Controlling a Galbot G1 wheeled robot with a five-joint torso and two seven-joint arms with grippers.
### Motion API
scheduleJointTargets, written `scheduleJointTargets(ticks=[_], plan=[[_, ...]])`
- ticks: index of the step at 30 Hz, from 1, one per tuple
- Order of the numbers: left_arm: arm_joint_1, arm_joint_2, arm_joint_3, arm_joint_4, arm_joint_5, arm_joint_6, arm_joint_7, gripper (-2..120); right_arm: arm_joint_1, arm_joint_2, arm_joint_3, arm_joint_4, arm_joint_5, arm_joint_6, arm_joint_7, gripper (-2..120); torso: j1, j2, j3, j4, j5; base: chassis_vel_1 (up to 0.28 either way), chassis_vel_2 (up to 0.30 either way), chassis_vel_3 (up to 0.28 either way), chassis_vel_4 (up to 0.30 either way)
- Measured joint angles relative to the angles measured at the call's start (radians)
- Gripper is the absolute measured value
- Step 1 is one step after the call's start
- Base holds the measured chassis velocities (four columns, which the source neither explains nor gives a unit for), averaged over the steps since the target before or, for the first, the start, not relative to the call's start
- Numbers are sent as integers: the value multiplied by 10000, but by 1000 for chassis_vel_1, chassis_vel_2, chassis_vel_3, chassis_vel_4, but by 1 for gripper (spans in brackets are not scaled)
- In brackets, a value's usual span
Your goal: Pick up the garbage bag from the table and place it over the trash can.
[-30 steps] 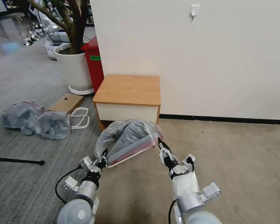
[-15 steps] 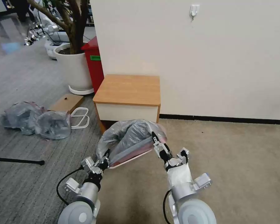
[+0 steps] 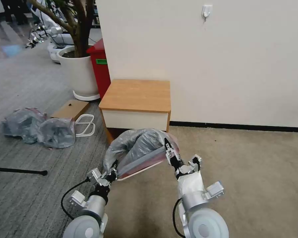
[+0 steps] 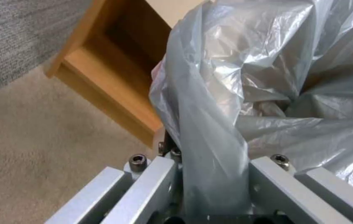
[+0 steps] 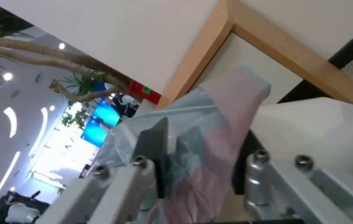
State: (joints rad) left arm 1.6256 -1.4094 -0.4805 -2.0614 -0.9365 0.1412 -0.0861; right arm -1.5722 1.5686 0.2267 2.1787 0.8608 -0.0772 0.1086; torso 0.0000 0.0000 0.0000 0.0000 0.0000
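Head view: the garbage bag (image 3: 140, 148) is thin, light, limp film, stretched over the trash can (image 3: 135, 172) in front of the wooden nightstand (image 3: 137, 95); the left gripper (image 3: 112, 171) holds one end and the right gripper (image 3: 169, 149) is closing at the opposite end; open carpet lies to the right. Left wrist view: jaws are clamped on a gathered fold of film, best held by the rim. Right wrist view: jaws are still partly open around the pink rim band (image 5: 230, 105).
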Motion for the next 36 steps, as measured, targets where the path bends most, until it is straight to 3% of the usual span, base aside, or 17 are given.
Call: scheduleJointTargets(ticks=[9,36], plan=[[-26,-3,1,17,1,-1,2,2,-3,17,25,3,-50,23,-34,2,0,0,0,1,0,0,0,0,0],[-186,-4,-121,83,-250,-6,-335,2,-331,-85,-237,275,-349,177,-117,0,0,0,0,0,0,0,0,0,0]])
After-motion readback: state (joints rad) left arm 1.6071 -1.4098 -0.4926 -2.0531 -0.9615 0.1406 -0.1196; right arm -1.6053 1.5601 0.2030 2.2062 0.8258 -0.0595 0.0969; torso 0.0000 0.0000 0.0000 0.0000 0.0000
